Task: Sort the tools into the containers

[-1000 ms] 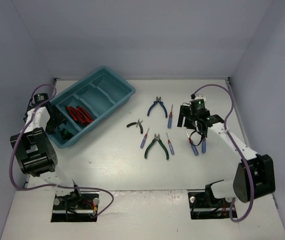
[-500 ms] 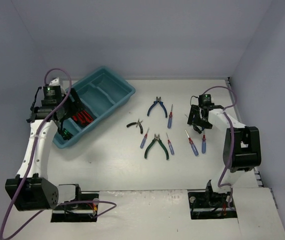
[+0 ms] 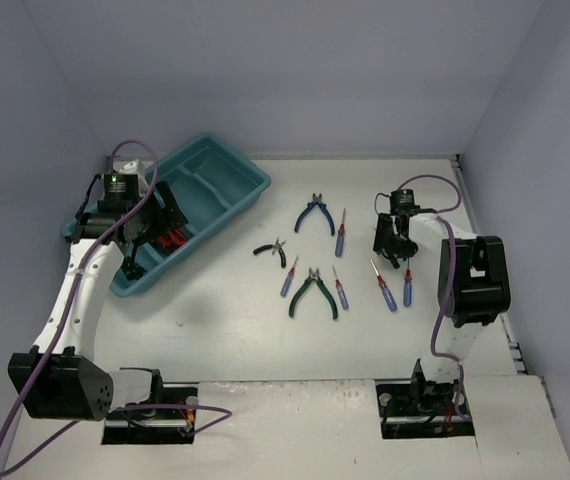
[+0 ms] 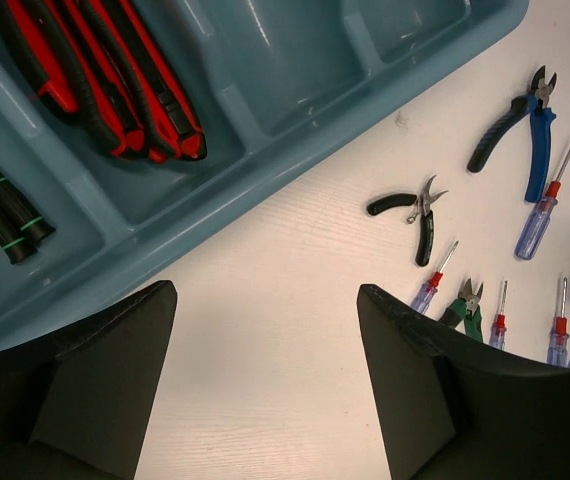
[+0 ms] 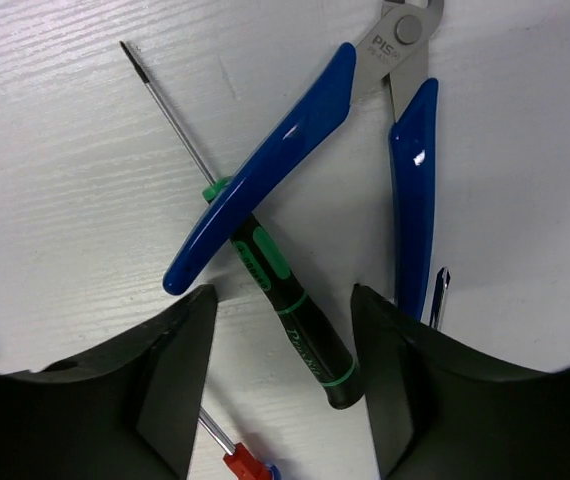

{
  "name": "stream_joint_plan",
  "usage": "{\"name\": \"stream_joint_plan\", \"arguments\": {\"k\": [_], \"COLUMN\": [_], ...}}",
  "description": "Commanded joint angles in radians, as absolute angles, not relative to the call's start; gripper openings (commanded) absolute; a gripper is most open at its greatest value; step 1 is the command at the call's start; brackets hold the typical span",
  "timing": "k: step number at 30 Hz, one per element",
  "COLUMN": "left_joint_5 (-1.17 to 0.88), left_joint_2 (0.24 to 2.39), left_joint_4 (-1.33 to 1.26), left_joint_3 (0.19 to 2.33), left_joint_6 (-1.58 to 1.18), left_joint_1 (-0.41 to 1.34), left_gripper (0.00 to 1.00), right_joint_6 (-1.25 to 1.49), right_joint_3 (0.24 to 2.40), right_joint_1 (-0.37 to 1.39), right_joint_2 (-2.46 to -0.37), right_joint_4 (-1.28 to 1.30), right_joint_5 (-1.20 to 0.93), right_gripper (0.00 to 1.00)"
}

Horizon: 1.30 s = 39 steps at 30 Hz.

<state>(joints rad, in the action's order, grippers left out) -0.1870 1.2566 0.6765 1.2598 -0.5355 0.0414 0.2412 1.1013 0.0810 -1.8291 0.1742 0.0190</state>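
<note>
The teal tray (image 3: 248, 178) stands at the far left. In the left wrist view, red-handled cutters (image 4: 115, 90) fill one compartment and green-black screwdrivers (image 4: 0, 215) another. My left gripper (image 3: 150, 232) is open and empty, its jaws (image 4: 265, 290) over bare table just in front of the tray's wall (image 4: 265, 190). My right gripper (image 3: 390, 245) is open, low over the table. Its fingers (image 5: 283, 295) straddle the handle of a green-black screwdriver (image 5: 310, 345), apart from it. Blue-handled pliers (image 5: 265, 190) lie across that screwdriver's shaft.
Loose on the table between the arms: blue pliers (image 3: 315, 213), small black pliers (image 3: 273, 250), green pliers (image 3: 313, 292) and several blue-red screwdrivers (image 3: 341, 232) (image 3: 383, 285). A red-collared screwdriver tip (image 5: 235, 465) lies by my right gripper's left finger. White walls enclose the table.
My left arm has swung from the tray's left side to over its near wall. My right arm has lowered its gripper to the table top, by the two right screwdrivers.
</note>
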Motion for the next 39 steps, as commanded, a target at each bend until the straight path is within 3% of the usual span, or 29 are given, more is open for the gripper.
{"name": "stream_joint_plan", "arguments": {"k": [1,9,13,21,35,39], "left_joint_5": [-0.200,-0.179,-0.181,-0.237,-0.325,-0.285], "left_joint_2": [1.260,1.279,1.284,1.294,1.362,1.415], "left_joint_4": [0.657,0.655,0.654,0.613,0.109,0.092], "left_joint_3": [1.278,1.321,1.336,1.388,1.376,1.412], "left_joint_6": [-0.550,-0.554,-0.564,-0.589,-0.868,-0.869], "left_joint_1": [0.049,0.120,0.167,0.318,0.573,0.632], "left_gripper": [0.71,0.71,0.71,0.71,0.71,0.71], "right_joint_6": [0.245,0.266,0.268,0.274,0.201,0.214], "right_joint_3": [1.061,1.042,1.067,1.131,1.074,1.068], "right_joint_1": [0.126,0.230,0.261,0.289,0.464,0.522], "right_joint_2": [-1.812,-1.783,-1.760,-1.621,-1.239,-1.195], "right_joint_4": [0.178,0.163,0.151,0.123,-0.039,-0.080], "right_joint_5": [-0.026,-0.016,-0.025,-0.123,-0.360,-0.384], "right_gripper": [0.43,0.11,0.00,0.00,0.00,0.03]}}
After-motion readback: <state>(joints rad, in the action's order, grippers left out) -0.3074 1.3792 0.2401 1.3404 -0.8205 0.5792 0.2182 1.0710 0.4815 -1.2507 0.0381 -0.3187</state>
